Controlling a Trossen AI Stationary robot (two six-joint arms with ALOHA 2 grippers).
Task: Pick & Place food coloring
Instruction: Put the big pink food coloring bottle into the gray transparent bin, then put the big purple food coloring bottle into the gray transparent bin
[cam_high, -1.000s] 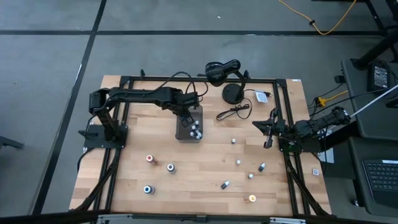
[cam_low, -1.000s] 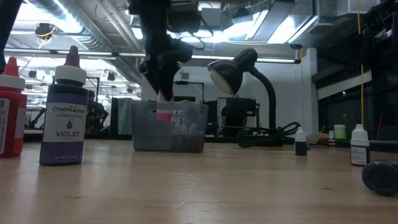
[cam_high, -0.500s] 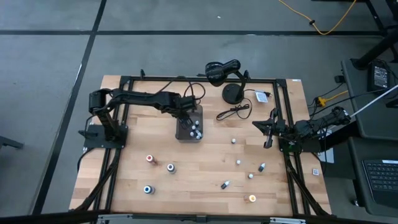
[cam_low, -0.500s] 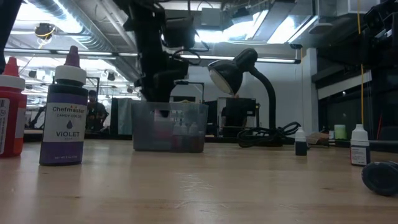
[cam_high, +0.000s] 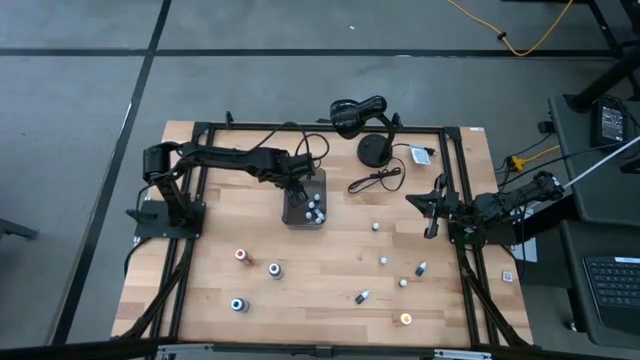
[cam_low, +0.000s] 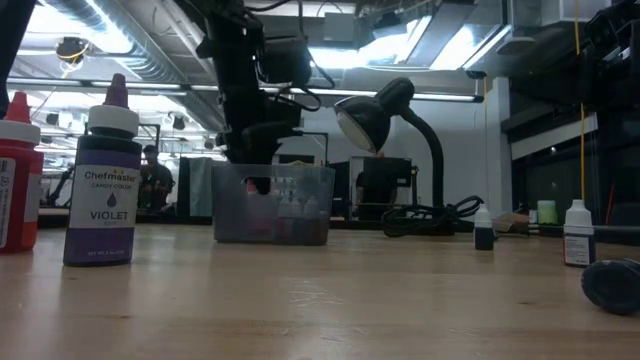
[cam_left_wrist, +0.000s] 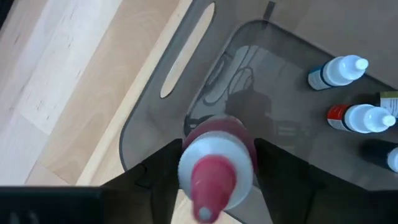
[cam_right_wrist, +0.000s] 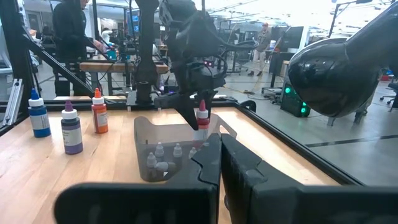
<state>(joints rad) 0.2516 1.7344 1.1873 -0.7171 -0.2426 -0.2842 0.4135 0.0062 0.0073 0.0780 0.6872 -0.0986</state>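
While upright in tray (cam_left_wrist: 155, 118), pink-capped bottle (cam_left_wrist: 214, 165), tip up

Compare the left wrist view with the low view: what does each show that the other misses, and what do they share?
Only the left wrist view looks down into the gray tray, showing the pink-capped bottle between the left gripper jaws and three white-capped bottles standing on the tray floor.

Only the low view shows the violet bottle, the red bottle, the desk lamp and two small bottles at the far side.

Both show the left gripper at the tray.
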